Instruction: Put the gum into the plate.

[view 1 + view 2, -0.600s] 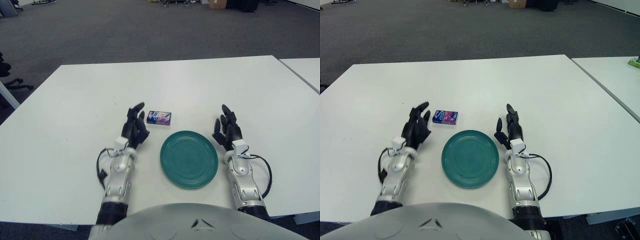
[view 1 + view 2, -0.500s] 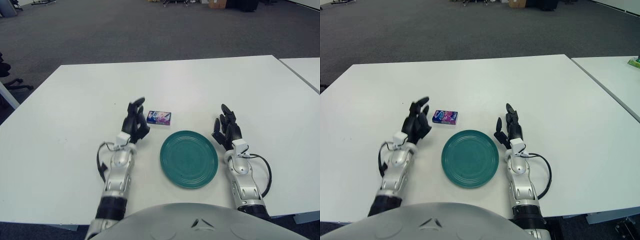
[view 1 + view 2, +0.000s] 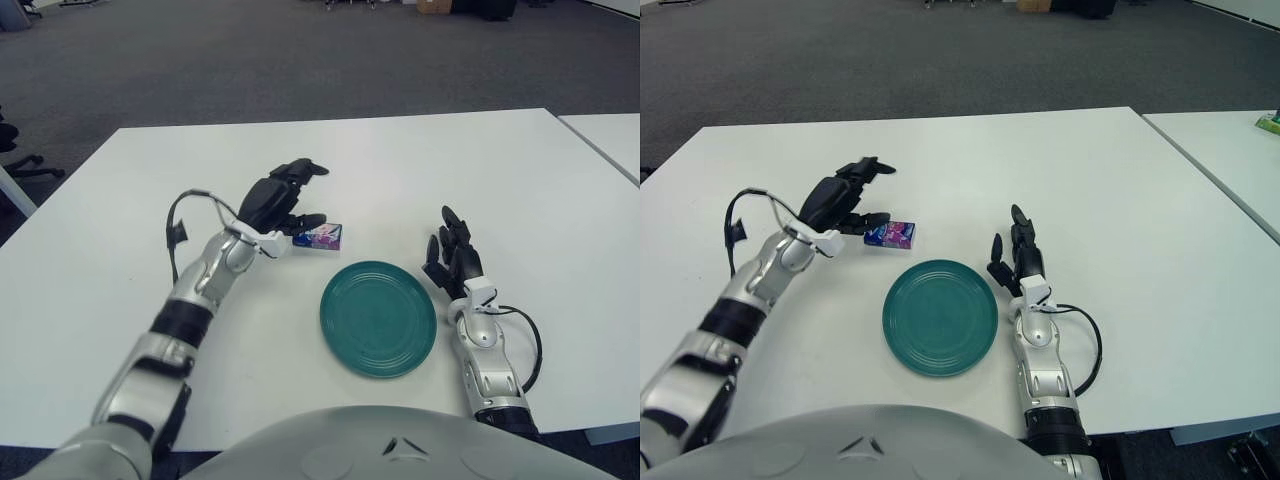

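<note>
A small blue and purple gum box (image 3: 324, 237) lies flat on the white table (image 3: 420, 170), just behind the left rim of a round teal plate (image 3: 378, 317). The plate holds nothing. My left hand (image 3: 287, 201) hovers over the left end of the box, fingers spread, thumb in the air above it, holding nothing. The box also shows in the right eye view (image 3: 893, 234). My right hand (image 3: 453, 261) rests on the table to the right of the plate, fingers spread and empty.
A second white table (image 3: 1240, 160) stands close on the right, with a small green thing (image 3: 1269, 124) at its far edge. Dark carpet lies beyond the table's far edge. An office chair base (image 3: 20, 160) shows at the far left.
My left arm has reached forward and right; its hand now hangs over the gum box. The box, plate and right hand have not moved.
</note>
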`<state>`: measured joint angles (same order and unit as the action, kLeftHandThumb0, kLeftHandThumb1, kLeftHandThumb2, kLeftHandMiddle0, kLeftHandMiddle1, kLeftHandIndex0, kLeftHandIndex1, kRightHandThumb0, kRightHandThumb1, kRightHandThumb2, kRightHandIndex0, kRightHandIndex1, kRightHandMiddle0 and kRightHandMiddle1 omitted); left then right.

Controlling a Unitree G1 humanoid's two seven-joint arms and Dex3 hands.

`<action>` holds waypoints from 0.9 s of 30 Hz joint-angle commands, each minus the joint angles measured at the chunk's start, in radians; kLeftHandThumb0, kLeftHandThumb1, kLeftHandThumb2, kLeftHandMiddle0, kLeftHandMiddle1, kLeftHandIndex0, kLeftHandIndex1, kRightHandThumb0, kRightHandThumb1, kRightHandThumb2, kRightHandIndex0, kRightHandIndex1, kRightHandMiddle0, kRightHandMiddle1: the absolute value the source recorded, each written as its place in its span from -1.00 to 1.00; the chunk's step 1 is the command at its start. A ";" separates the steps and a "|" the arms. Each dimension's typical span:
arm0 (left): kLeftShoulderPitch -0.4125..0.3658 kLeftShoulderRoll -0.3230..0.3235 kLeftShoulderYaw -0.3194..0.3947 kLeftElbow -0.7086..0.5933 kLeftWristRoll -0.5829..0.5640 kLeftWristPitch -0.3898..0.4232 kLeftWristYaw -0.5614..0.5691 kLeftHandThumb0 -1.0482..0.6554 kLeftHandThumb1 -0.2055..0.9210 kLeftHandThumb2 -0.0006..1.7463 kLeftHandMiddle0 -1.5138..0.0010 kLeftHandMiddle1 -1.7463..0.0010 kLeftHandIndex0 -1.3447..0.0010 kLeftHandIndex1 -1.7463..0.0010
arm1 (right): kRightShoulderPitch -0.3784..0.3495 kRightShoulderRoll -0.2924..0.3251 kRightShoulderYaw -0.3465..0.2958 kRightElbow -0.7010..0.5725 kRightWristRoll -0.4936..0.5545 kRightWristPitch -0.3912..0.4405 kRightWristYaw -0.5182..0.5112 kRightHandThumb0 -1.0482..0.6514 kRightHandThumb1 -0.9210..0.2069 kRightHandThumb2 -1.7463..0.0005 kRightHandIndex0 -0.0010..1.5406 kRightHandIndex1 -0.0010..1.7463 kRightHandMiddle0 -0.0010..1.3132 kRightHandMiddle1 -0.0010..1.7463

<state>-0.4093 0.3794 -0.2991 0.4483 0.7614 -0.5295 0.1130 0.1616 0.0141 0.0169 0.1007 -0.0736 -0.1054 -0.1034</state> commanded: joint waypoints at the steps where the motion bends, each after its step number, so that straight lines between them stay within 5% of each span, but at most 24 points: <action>1: -0.059 0.025 -0.064 0.051 0.032 -0.025 -0.045 -0.99 1.00 -0.59 0.50 0.88 0.85 -0.55 | 0.078 0.020 -0.002 0.100 0.017 0.088 0.007 -0.65 -1.00 -0.07 -0.94 -0.99 -1.00 -0.80; 13: -0.193 0.038 -0.188 0.224 0.046 -0.078 -0.151 -1.00 1.00 -0.68 0.60 0.94 0.87 -0.55 | 0.100 0.030 0.003 0.092 0.008 0.080 -0.016 -0.66 -1.00 -0.04 -0.88 -0.98 -1.00 -0.72; 27: -0.267 0.000 -0.271 0.429 0.048 -0.121 -0.165 -0.97 1.00 -0.73 0.65 0.97 0.86 -0.54 | 0.105 0.019 0.006 0.113 0.006 0.048 -0.005 -0.66 -1.00 -0.08 -0.95 -1.00 -1.00 -0.85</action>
<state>-0.6499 0.3850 -0.5522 0.8359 0.8028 -0.6428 -0.0475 0.1739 0.0295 0.0161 0.1055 -0.0695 -0.1397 -0.1226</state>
